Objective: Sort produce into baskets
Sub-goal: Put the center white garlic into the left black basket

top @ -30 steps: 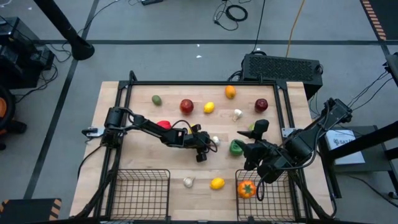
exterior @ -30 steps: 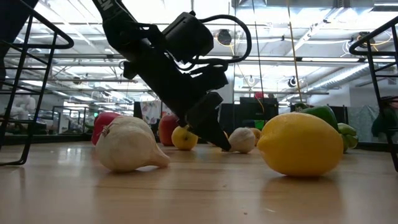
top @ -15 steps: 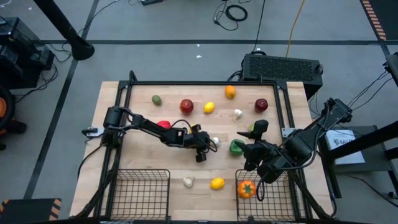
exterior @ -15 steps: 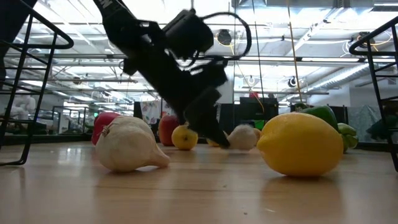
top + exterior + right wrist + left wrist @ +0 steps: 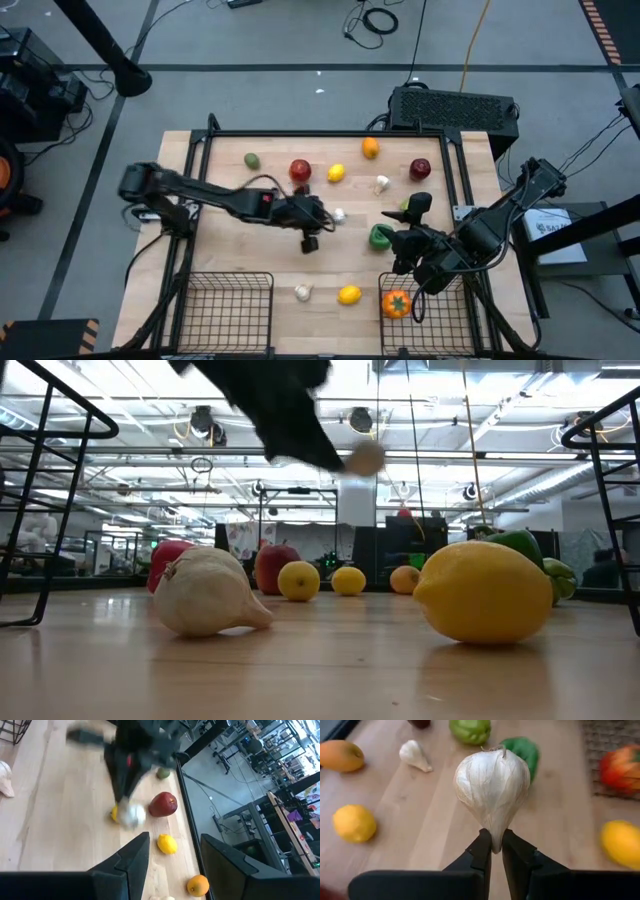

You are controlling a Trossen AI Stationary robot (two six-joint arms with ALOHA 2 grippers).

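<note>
The left gripper (image 5: 496, 851) had its fingers clamped on a garlic (image 5: 492, 781) lifted off the tabletop (image 5: 230, 250), the right gripper's (image 5: 400, 245) fingers stood apart, 1 tomato (image 5: 396, 303) lay basketed, and the other produce waited loose.

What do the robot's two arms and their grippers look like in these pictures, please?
Both arms are dark, slender and jointed. The left arm carries a thin dark cable looping above it. The left gripper has two flat black fingers tapering from a black crossbar. The right gripper has two broader, wedge-shaped black fingers on a similar black bar.
</note>
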